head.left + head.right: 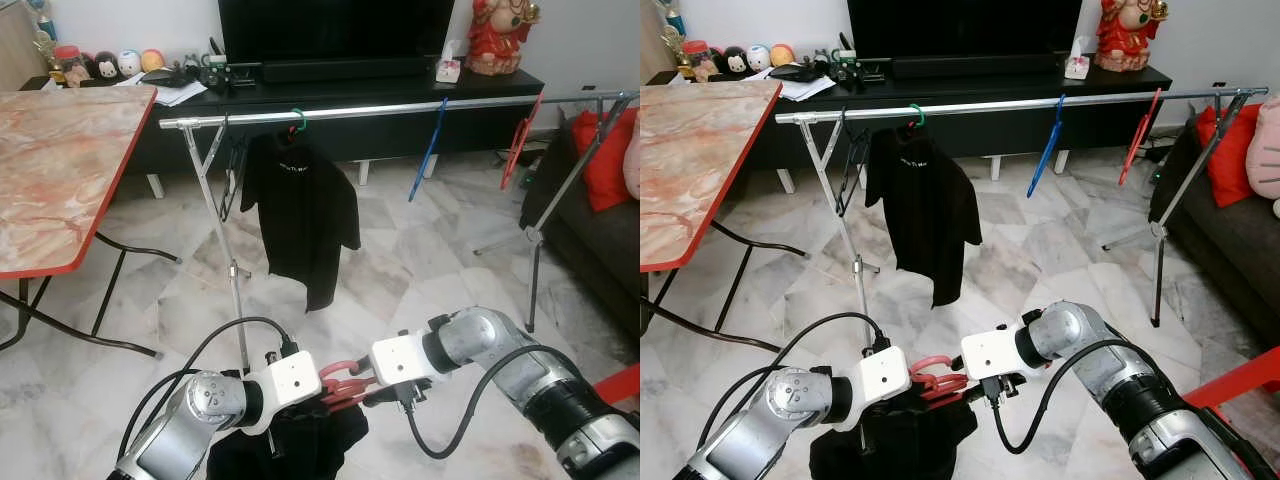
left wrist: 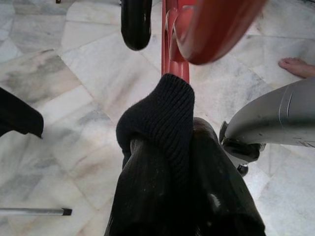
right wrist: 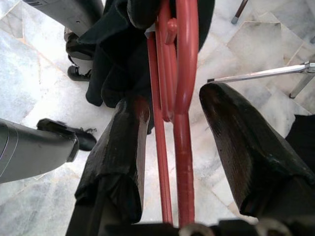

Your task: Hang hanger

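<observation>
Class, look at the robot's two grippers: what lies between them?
The red hanger spans the gap between the left gripper and the right gripper, with a black garment hanging below, as the left eye view shows.

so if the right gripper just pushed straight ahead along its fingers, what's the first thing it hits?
The red hanger already sits between the right gripper's open fingers, so that comes first. Just beyond is the black garment hung on it, then probably the left gripper facing it; depth between them is unclear.
</observation>
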You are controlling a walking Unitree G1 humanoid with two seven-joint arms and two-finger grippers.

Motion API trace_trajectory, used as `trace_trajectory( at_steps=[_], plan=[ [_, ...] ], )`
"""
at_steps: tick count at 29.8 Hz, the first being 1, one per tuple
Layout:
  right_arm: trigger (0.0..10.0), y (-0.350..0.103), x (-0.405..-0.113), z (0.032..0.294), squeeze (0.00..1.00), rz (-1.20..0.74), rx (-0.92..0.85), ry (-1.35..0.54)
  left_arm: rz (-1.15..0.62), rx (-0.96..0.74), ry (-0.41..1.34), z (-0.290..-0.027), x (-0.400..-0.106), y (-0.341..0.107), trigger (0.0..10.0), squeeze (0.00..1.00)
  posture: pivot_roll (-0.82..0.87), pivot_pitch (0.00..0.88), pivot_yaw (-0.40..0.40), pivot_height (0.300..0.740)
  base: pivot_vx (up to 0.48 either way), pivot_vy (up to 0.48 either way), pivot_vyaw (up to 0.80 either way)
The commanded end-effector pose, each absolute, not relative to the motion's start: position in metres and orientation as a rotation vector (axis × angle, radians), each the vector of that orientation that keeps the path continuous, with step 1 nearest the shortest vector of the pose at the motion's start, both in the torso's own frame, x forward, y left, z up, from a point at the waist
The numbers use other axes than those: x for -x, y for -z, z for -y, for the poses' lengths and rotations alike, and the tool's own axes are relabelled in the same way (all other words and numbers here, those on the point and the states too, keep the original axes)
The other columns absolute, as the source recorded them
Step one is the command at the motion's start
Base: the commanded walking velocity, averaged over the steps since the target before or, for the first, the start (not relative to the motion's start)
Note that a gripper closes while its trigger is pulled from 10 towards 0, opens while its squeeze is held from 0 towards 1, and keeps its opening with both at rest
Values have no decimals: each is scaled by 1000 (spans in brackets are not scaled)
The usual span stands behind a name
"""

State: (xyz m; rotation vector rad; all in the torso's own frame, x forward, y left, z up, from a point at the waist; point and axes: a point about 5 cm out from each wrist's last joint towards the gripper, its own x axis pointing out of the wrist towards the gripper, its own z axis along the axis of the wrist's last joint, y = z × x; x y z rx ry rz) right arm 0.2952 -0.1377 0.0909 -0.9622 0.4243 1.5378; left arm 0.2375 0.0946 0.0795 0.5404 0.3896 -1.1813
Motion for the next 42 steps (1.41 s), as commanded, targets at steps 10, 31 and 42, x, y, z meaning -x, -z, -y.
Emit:
trace_trajectory(
  at_steps=[10,31,42],
  plan=[
    [4667,-87,-293,135,0,-440,933,-1544,-326,-566,1186,-89,-243,-93,10000,0,-45,0,-26,740,0,0,0],
    [0,-83,-290,137,0,-473,973,-1549,-326,-574,1187,-91,-244,-94,10000,0,-45,0,-15,740,0,0,0],
    [0,-83,-292,135,0,-445,954,-1500,-290,-574,1153,-92,-251,-102,10000,0,-48,0,-4,740,0,0,0]
  ],
)
